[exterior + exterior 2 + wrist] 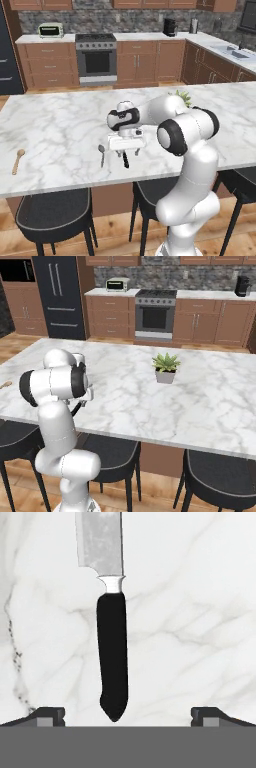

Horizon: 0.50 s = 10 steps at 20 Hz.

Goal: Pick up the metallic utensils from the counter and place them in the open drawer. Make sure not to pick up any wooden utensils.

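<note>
- Hand view: the knife (112,657) is shown lying flat on the counter (200,612), black handle toward 6 o'clock, silver blade running out at 12 o'clock.
- The gripper (127,714) is seen with jaws spread fully wide and nothing held; its two tips stand at 8 and 4 o'clock of the handle's butt, which sits slightly left of the midline.
- Step judged in hand: the descent onto the knife. The hand is best shifted a little toward the handle's middle, so that the grip is taken on the black handle rather than the butt or blade, then lowered straight and closed across the narrow width.
- Left base view: the gripper (128,151) hangs just above the knife (125,160); a grey metal spoon (102,154) lies just beside it at 9 o'clock, a wooden spoon (18,160) well apart at the far left.
- Count, as visible: one knife, one metal spoon, one wooden spoon. The drawer cannot be located.
</note>
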### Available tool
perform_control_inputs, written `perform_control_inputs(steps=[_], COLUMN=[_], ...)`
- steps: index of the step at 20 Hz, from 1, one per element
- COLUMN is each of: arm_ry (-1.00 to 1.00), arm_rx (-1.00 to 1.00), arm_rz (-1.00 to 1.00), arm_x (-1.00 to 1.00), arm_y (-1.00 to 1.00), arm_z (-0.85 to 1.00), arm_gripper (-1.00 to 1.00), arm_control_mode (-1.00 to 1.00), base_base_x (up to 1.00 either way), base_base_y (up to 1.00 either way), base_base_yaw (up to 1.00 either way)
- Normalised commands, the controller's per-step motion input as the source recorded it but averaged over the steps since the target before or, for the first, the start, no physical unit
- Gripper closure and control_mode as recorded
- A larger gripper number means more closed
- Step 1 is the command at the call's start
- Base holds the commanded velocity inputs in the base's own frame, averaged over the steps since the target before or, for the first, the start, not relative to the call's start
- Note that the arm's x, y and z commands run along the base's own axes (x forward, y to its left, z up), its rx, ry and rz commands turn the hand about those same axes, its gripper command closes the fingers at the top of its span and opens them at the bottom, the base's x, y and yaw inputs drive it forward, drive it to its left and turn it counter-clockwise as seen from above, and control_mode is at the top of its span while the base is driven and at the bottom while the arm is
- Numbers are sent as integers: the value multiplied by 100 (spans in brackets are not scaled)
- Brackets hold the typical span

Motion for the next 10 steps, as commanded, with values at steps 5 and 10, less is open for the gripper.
perform_control_inputs(steps=[5, 10], arm_ry=[-10, -8], arm_rx=[0, 0], arm_rz=[0, -5], arm_x=[1, 14], arm_y=[5, 0], arm_z=[-3, -26], arm_gripper=[-100, -100], arm_control_mode=[-100, -100], base_base_x=[0, 0], base_base_y=[0, 0], base_base_yaw=[0, 0])
